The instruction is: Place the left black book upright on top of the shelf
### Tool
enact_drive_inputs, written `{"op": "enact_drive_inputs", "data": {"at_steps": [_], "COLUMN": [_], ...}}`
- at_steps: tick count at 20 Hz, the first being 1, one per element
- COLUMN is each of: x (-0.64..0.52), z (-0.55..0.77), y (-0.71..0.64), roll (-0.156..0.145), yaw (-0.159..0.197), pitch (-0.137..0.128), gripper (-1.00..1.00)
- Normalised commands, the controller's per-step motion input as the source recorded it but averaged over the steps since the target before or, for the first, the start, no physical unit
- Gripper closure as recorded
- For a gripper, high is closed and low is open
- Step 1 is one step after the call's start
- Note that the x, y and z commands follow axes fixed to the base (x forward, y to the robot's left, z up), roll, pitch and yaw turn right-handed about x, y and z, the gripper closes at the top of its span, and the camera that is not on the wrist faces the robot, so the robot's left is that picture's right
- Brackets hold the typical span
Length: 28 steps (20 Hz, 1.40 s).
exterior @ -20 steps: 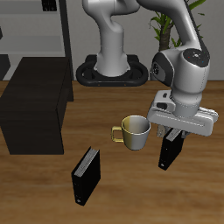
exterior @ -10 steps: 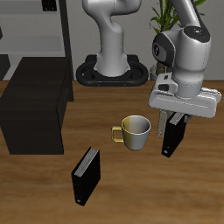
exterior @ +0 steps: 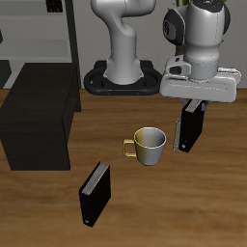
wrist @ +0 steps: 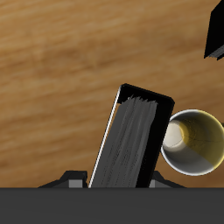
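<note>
The exterior camera looked down from high at the table's front, taking in the table (exterior: pixel 222 212). The wrist camera looked straight down from close above. Both views shared the held book (exterior: pixel 189 127) (wrist: pixel 131 140), with the mug (exterior: pixel 149 145) (wrist: pixel 194 142) at its 9 o'clock in the exterior view.

My pincer (exterior: pixel 194 105) fingers are partly visible on either side of the held book (exterior: pixel 189 128); in the wrist view the other book (wrist: pixel 216 31) is cut off.
</note>
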Motion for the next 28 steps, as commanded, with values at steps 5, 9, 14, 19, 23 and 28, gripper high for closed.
{"op": "enact_drive_inputs", "data": {"at_steps": [5, 9, 14, 19, 23, 28], "x": [-0.12, -0.18, -0.16, -0.14, -0.06, -0.09], "z": [0.46, 0.50, 0.38, 0.30, 0.15, 0.19], "y": [-0.42, -0.57, -0.57, -0.64, -0.50, -0.63], "roll": [0.042, 0.045, 0.019, -0.018, -0.011, 0.015], "yaw": [0.018, 0.078, 0.049, 0.058, 0.007, 0.001], "pitch": [0.027, -0.016, 0.000, 0.006, 0.018, 0.032], "gripper": [1.00, 1.00, 1.00, 1.00, 1.00, 1.00]}}
